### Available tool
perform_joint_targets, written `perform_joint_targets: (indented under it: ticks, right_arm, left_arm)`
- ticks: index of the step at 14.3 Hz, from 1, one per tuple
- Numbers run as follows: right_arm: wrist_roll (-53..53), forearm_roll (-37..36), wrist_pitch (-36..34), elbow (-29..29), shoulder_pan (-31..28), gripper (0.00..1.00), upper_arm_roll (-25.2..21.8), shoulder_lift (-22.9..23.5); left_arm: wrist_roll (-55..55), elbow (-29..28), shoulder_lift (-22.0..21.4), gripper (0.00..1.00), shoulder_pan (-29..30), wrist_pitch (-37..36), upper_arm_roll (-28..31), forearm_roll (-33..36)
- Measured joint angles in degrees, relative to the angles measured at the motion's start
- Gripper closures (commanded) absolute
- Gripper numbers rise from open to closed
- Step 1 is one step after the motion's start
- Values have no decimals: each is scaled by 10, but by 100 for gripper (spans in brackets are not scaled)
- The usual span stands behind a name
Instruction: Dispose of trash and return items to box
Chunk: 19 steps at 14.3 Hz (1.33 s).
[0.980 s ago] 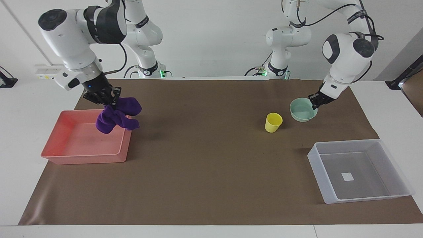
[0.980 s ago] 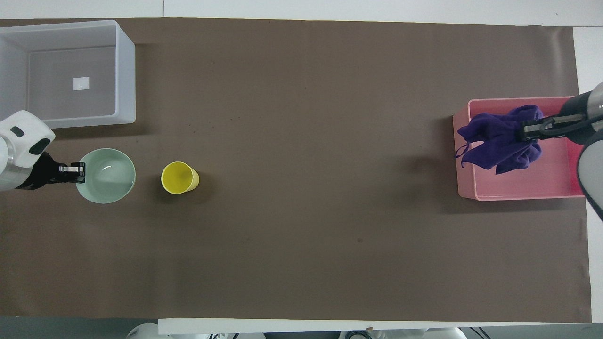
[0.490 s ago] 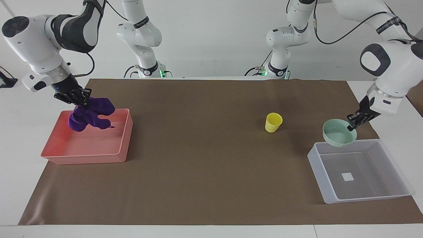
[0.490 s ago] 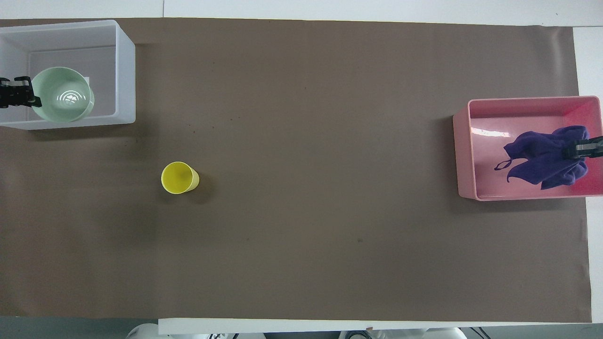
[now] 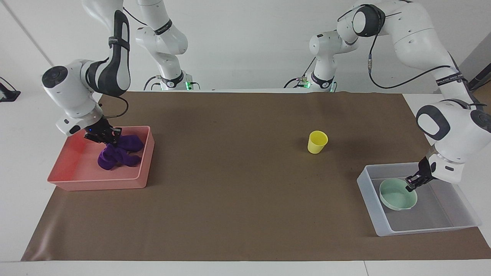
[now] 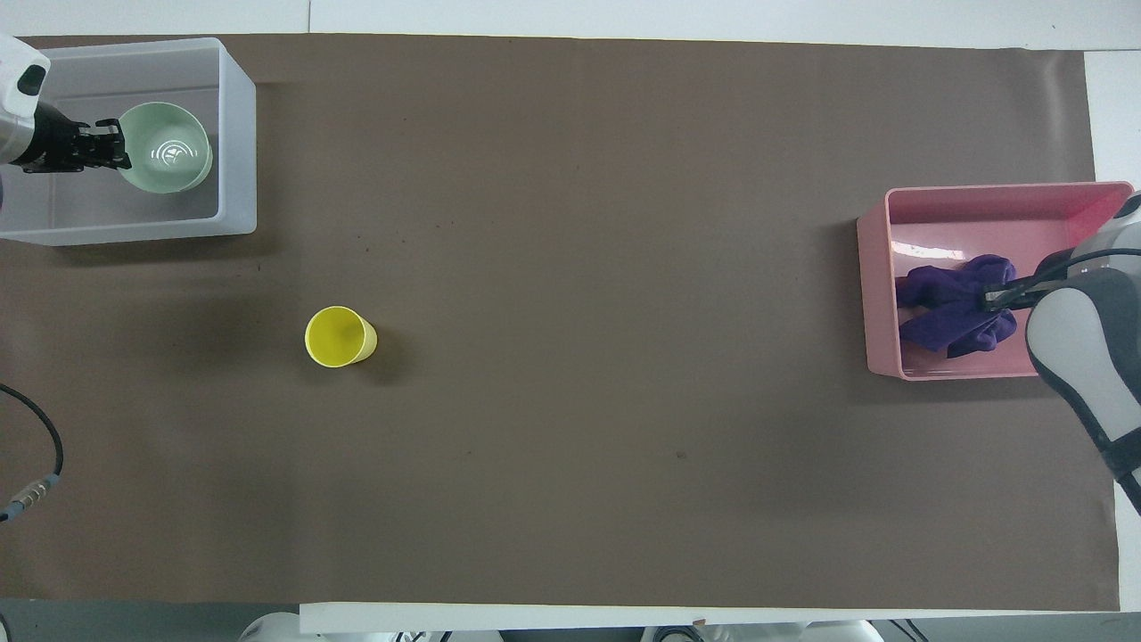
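You have the mint-green bowl (image 5: 397, 194) down inside the translucent box (image 5: 452, 226) at the left arm's end of the table, with the left gripper (image 5: 411, 186) pinching its rim. The purple rag (image 5: 119, 152) lies inside the pink tray (image 5: 96, 183) at the right arm's end, the right gripper (image 5: 107, 137) clamped on its top. The yellow cup (image 5: 317, 142) stands upright on the brown mat (image 5: 238, 184), nearer to the robots than the box, well apart from it. Both arms are bent low over their containers.
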Motion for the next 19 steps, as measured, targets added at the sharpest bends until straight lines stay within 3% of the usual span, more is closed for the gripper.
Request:
perform_joint_targets:
  ticks: [1,2,4,7,10,11,13,16,17,18,19]
  right_arm:
    - [-5,0,1,1,0,35,0,3]
    - [-27,-1,0,3,0,14,0,2]
    - [-66,-1,-3,15,-1,1,0,-2]
    - [-48,1,-51,44,3,1,2,-10]
    - [24,1,-112,86,38,1,3,-15]
    - [51,2,-129,102,52,1,4,-16]
    - [92,2,-160,134,80,1,6,-17]
    - [154,3,-233,182,116,1,9,-26]
    - [170,6,-254,197,126,1,10,-32]
    - [180,13,-273,211,133,1,10,-37]
    - [186,18,-292,225,138,1,11,-41]
  left_arm:
    - [0,-7,0,1,0,10,0,0]
    - [1,-8,-1,0,0,15,0,0]
    - [1,4,-8,0,0,10,0,0]
    - [0,34,-54,0,-7,-71,-3,0]
    - [-15,25,-137,0,-53,-223,-7,8]
    - [-45,0,-164,0,-79,-263,-7,10]
    - [-136,-99,-214,0,-145,-273,-10,13]
    - [-197,-269,-270,2,-215,-157,-14,16]
    - [-198,-327,-287,20,-223,-110,-14,16]
    - [-198,-372,-300,70,-225,-78,-14,16]
    - [-198,-405,-309,92,-225,-56,-14,16]
